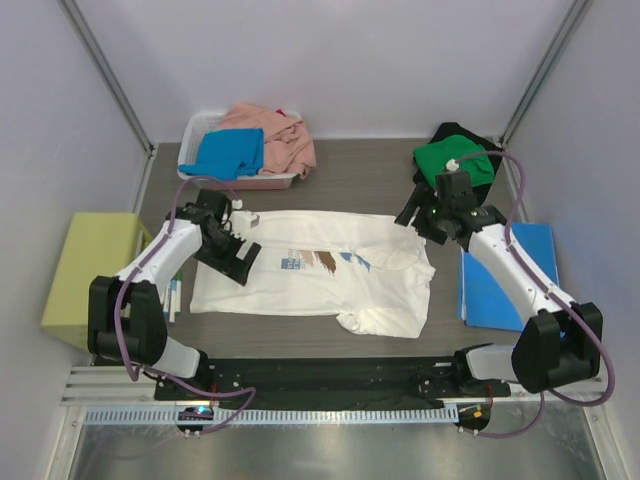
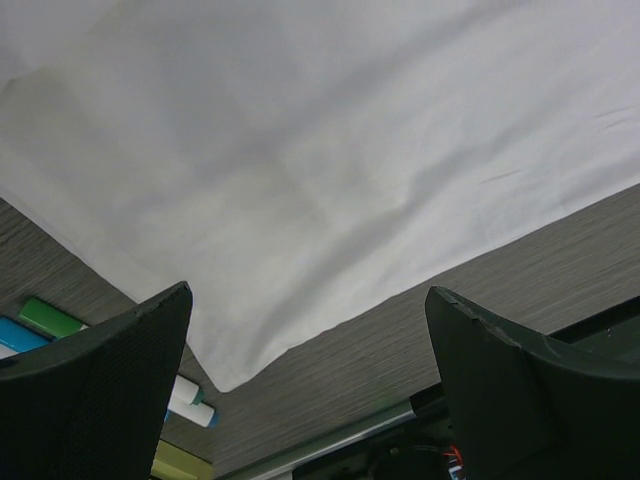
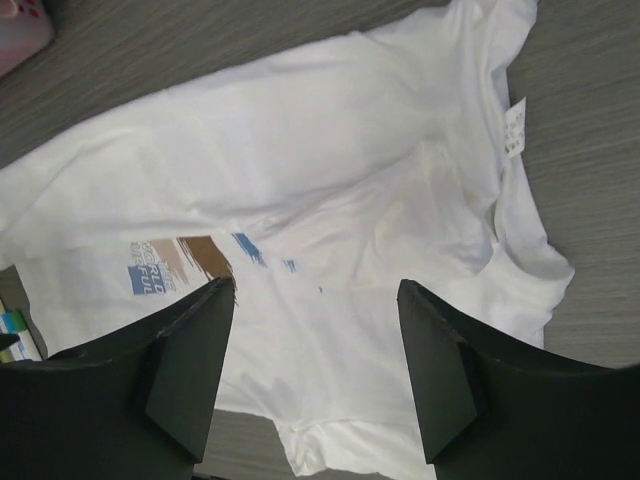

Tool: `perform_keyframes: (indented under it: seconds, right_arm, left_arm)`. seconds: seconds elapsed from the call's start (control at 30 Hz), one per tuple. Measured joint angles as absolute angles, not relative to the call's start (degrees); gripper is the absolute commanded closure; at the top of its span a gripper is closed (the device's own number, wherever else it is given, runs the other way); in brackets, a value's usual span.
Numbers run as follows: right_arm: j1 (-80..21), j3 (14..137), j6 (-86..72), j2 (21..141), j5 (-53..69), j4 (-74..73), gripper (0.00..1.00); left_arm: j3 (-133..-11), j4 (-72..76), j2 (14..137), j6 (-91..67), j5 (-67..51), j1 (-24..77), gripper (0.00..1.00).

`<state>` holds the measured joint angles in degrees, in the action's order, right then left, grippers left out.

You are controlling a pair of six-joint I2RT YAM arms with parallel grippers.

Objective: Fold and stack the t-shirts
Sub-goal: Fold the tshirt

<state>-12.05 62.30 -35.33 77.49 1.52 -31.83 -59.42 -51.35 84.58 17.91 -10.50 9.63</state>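
- Step in hand, as I judge it: the white t-shirt (image 1: 310, 288) lies spread print-up in the middle of the surface (image 1: 360, 185), hem to the left and collar to the right. It is laid out with its far side already folded in.
- Left gripper (image 2: 308, 300): jaws wide apart, holding nothing, above the shirt's near-left hem corner.
- Right gripper (image 3: 315, 290): also wide open and empty, above the chest below the collar.
- Next move likely calls for smoothing the rumpled near-right sleeve area, then pinching an edge cleanly, one layer only.
- Other shirts wait: green (image 1: 450, 158) on black (image 1: 455, 132) far right; blue (image 1: 228, 152) and pink (image 1: 280, 135) in the basket (image 1: 203, 121) far left.
- Writing: the chest print (image 3: 175, 260) carries pale block letters, too blurred to read. The neck tag (image 3: 515, 128) is illegible.
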Motion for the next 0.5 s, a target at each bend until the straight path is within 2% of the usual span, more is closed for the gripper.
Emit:
perform_keyframes:
  seconds: [0.13, 0.27, 0.5]
  right_arm:
    - [-13.82, 56.03, -37.06, 74.52, 4.01, -31.83, 0.3]
    - [-15.46, 49.63, -39.0, 77.89, 6.74, -31.59, 0.3]
    - [-19.97, 49.98, -40.56, 87.57, 9.06, -28.67, 0.31]
  left_arm:
    - [-59.42, -50.92, 84.64, 17.8, -10.57, 9.63, 0.0]
    - [-59.42, -50.76, 85.21, 17.28, -10.57, 9.63, 0.0]
    - [-59.42, -50.7, 85.38, 16.91, -10.55, 9.63, 0.0]
